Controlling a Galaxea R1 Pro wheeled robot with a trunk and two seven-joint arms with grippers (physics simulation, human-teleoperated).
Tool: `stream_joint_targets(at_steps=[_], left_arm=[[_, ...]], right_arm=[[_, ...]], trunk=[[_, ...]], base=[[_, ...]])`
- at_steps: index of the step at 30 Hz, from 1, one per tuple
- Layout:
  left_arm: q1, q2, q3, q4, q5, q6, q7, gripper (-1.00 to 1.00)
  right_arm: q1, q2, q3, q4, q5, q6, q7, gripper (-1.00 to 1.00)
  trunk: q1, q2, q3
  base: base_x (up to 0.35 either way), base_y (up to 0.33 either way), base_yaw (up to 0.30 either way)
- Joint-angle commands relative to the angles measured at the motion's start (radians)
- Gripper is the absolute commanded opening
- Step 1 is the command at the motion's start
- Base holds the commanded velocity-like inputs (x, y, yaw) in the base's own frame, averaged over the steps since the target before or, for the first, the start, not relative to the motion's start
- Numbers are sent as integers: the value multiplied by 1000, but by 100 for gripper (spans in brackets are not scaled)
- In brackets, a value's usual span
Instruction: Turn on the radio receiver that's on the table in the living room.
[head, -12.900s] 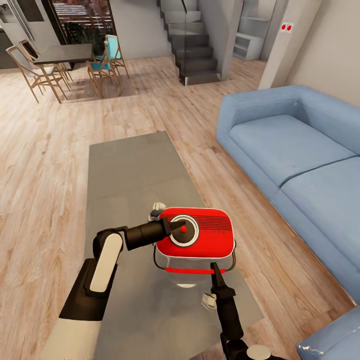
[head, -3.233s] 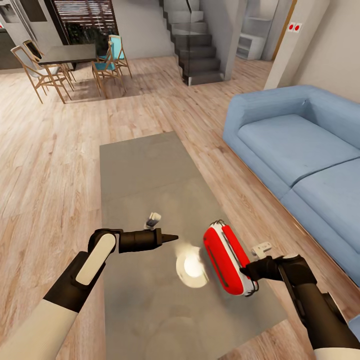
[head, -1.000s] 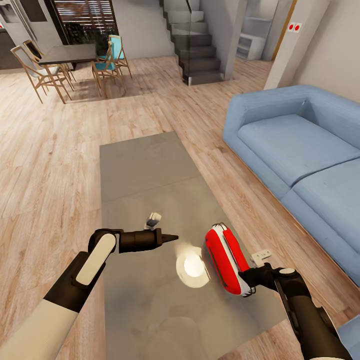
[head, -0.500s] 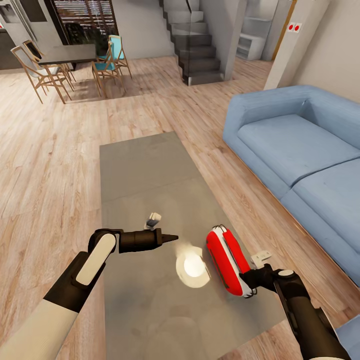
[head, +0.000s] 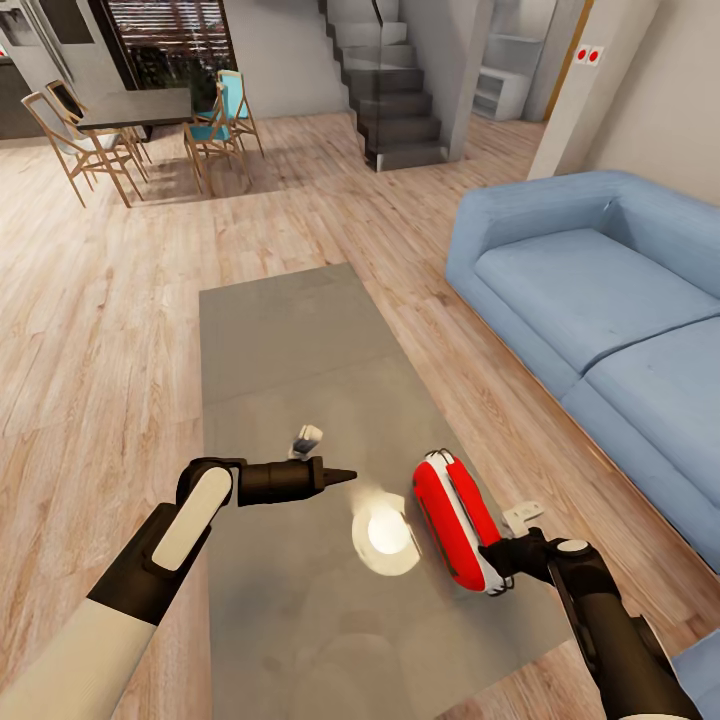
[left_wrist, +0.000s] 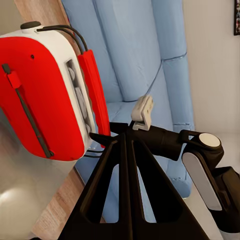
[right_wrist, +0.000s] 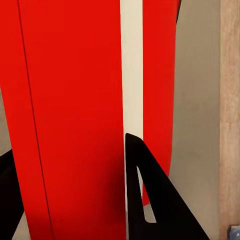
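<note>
Red radio receiver (head: 452, 520) on edge near the table's (head: 280, 340) right rim, clamped between the right gripper's (head: 495, 566) fingers; barely moved this last second, face still hidden. Farther left, left gripper (head: 340, 474) pinched together, still idle.

Left arm reached forward over the near left, its forearm turned rightward, left gripper (head: 343, 474) with fingers pressed together to a point. Right arm came in from the near right, right gripper (head: 492, 564) clamped on the radio receiver's (head: 450, 518) near end.
</note>
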Motion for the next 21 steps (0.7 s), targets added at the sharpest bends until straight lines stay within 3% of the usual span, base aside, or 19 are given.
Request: stream_joint_targets(at_steps=[1,6,7,21], left_arm=[[0,0,0,1,0,0,0,-100],[-1,0,0,0,0,0,0,-100],[0,0,0,1,0,0,0,-100],[0,0,0,1,0,0,0,-100]], right_arm=[[0,0,-2,70,7,-93,1,-100],[0,0,-3,71,8,-93,1,-100],[0,0,-2,71,9,-93,1,100],[0,0,-3,71,7,-82,6,100]], trunk=[[0,0,0],[0,0,0],[0,0,0],[0,0,0]], base=[[0,0,0],[0,0,0],[0,0,0],[0,0,0]])
